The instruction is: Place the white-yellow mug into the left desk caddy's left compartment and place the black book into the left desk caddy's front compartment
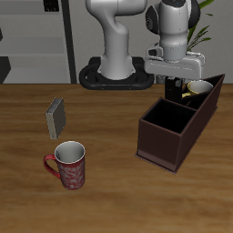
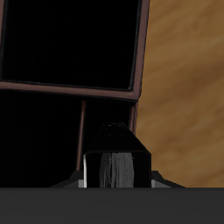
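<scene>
The gripper (image 1: pixel 175 86) hung low over the far end of the left desk caddy (image 1: pixel 173 136), and the black book (image 2: pixel 115 159) was in its grasp — the wrist view showed the book's pale page edges standing upright between the dark covers, right under the camera, fingers clamped on it. In the exterior view the book (image 1: pixel 173 90) was a dark block just under the hand, poised above the caddy's dividers rather than resting inside.

The white-yellow mug (image 1: pixel 198 87) was already sitting in a compartment at the caddy's far end, just beside the gripper, so that half of the job looked done. The book hung upright, spine vertical, most likely so it could slip straight down into a narrow section without catching a divider. The wrist view looked down into dark wells framed by maroon walls, with bare wood of the table (image 2: pixel 188 87) alongside — the book seemed lined up over one of the narrow slots, though which compartment exactly I couldn't tell.

Well apart, near the front of the table, stood the red patterned mug (image 1: pixel 69 164), and the smaller grey book (image 1: pixel 56 116) lay farther back — neither wanted here.
</scene>
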Controlling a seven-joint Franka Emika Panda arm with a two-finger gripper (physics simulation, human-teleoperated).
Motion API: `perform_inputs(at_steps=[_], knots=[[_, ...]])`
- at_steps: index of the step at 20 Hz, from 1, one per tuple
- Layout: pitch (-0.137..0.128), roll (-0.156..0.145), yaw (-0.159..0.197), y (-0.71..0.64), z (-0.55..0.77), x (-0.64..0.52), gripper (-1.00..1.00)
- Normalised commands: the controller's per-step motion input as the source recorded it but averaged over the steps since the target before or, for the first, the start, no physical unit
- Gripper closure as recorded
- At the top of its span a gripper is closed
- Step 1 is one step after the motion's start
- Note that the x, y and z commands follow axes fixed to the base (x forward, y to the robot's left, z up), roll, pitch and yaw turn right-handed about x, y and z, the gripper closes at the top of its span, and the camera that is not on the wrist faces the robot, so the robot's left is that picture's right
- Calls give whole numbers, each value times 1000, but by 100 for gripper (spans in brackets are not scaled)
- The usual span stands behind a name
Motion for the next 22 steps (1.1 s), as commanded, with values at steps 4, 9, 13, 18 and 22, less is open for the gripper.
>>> perform_inputs(at_steps=[4, 9, 13, 18, 22], knots=[[27, 3, -9, 15, -135, 43, 100], [14, -5, -3, -11, -65, 0, 100], [5, 15, 2, 78, -19, 14, 100], [-66, -8, -8, 19, 280, -58, 100], [-21, -12, -27, -56, 89, 56, 100]])
